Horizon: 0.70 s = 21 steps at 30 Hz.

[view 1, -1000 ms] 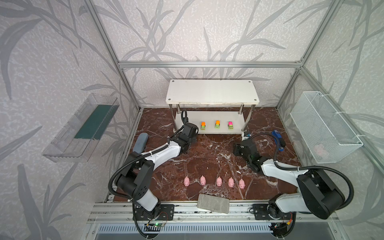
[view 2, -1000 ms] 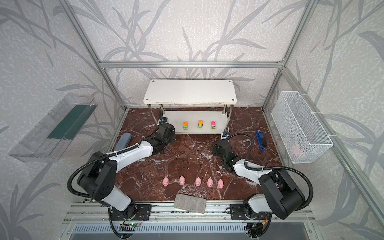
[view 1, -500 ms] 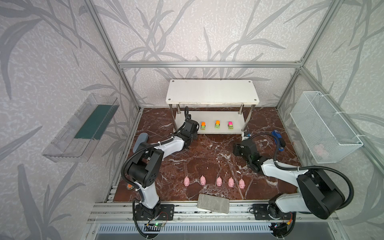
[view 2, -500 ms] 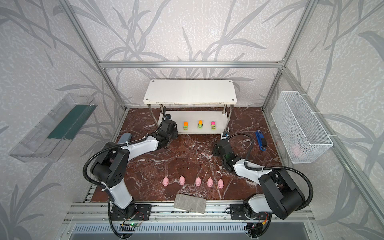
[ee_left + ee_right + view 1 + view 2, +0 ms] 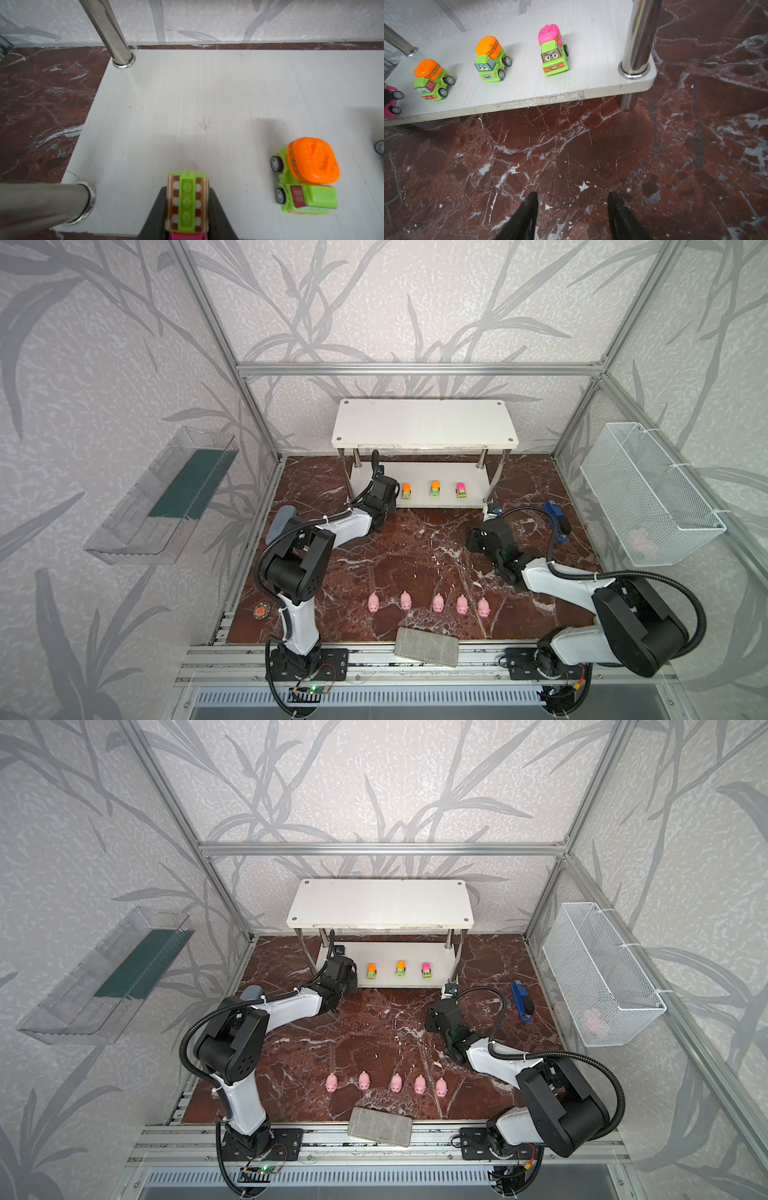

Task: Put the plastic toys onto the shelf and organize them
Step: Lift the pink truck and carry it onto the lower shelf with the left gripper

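Because the left gripper point(image 5: 187, 192) is clamped on a wheeled truck point(image 5: 187, 204) right at the front lip of the shelf point(image 5: 207, 93), on its lower board, the likeliest slip is a roll: let go here, the toy could trundle back off the edge onto the bench point(image 5: 571, 145). Whether its wheels touch the board yet I cannot tell. A chrome post point(image 5: 41, 199) lies just beside the gripper on one side and the orange-topped truck point(image 5: 307, 176) is near on the other, so a crooked pull-out could knock either.

The right gripper point(image 5: 572, 196) hangs empty with jaws apart over bare bench, short of the shelf's front edge. Five pigs point(image 5: 432, 602) wait in a row, well apart from both grippers.

The trucks are hard glossy plastic, chunky and rounded, the three standing ones lime green with domed tops. The board is matt white with faint grain and a chipped front edge. The posts are round and mirror-bright. The bench is smooth red-brown marble pattern with white veins.
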Motion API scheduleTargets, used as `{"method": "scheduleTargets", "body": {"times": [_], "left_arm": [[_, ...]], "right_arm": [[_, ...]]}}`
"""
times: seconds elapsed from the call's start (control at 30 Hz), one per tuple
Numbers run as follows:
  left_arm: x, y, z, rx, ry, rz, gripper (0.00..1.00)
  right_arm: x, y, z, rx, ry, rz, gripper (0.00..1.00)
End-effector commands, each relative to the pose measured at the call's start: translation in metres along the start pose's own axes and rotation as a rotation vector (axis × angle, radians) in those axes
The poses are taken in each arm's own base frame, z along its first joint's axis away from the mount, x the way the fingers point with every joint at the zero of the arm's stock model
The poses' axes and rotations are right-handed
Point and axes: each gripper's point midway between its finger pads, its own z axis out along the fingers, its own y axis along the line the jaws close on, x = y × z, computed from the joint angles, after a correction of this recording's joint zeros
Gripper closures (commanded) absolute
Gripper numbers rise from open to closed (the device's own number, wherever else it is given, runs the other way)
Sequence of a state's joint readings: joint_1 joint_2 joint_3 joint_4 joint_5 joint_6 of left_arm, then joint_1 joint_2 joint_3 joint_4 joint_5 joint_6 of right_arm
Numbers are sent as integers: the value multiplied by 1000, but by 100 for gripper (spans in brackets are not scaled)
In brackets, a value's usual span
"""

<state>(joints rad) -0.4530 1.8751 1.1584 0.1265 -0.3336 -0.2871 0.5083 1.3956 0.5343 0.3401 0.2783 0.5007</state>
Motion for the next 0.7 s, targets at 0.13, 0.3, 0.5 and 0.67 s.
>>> {"method": "scheduleTargets", "body": {"times": [0.13,0.3,0.5,0.67], "left_arm": [[-18,6,9,-27,-40,-2,76],[-17,8,14,-34,-40,1,76],[-14,15,22,-55,-30,-6,75],[-11,17,26,-48,-26,-27,71]], "right_arm": [[-2,-1,2,2,-10,3,45],[0,-2,3,7,-6,1,45],[-1,-2,3,6,-8,0,45],[0,-2,4,11,-7,-4,45]]}}
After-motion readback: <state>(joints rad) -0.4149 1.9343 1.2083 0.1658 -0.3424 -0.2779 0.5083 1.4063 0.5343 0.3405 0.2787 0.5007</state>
